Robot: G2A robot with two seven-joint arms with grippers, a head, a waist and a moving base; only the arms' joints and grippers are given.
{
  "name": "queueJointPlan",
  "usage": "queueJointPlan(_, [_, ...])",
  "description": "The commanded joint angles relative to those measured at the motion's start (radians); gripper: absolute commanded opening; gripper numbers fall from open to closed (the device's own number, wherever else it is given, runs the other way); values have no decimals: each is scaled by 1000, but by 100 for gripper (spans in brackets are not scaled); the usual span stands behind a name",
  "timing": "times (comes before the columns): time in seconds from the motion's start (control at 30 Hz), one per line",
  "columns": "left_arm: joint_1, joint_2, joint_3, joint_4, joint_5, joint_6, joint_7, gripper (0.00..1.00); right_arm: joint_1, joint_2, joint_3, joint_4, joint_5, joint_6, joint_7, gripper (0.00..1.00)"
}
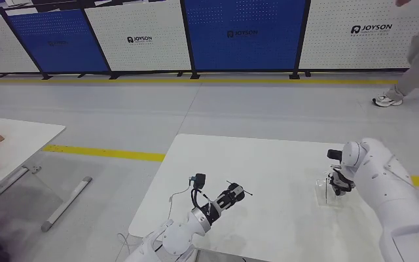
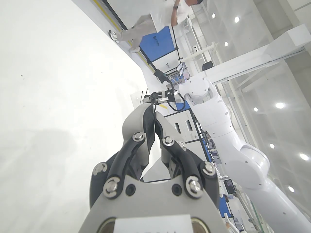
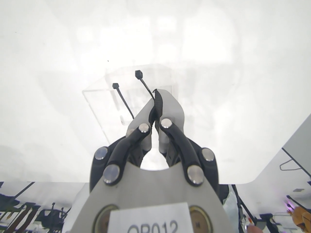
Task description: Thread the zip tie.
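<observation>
Near the tabletop's (image 1: 275, 164) right edge, the right gripper (image 3: 155, 98) was clamped shut on a zip tie (image 3: 145, 86) whose long axis ran straight out from the fingertips, square head farthest from the wrist, by a clear stand (image 3: 102, 103) holding a second tie (image 3: 123, 100) that slanted the same way. Both ties were thin, black and straight. Toward the front edge the left gripper (image 2: 153, 117) was closed on a thin black strip (image 1: 249, 194) lying crosswise, above a white tabletop on a grey floor (image 1: 196, 111) with yellow lines and blue-and-white panels (image 1: 242, 33) behind.
</observation>
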Motion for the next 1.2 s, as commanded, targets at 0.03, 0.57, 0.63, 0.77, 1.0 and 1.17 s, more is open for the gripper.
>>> queueJointPlan(0.03, [0,0,0,0,0,0,0,0,-4,4,7,-12,12,-23,-1,0])
queueJointPlan(0.57, [0,0,0,0,0,0,0,0,-24,64,68,-53,64,-144,-20,0])
queueJointPlan(0.63, [0,0,0,0,0,0,0,0,-35,73,75,-75,66,-145,-27,0])
queueJointPlan(0.77, [0,0,0,0,0,0,0,0,-59,95,95,-128,69,-151,-32,0])
queueJointPlan(1.0, [0,0,0,0,0,0,0,0,-138,153,160,-289,83,-171,-1,0])
queueJointPlan(1.17, [0,0,0,0,0,0,0,0,-226,193,202,-464,55,-122,61,0])
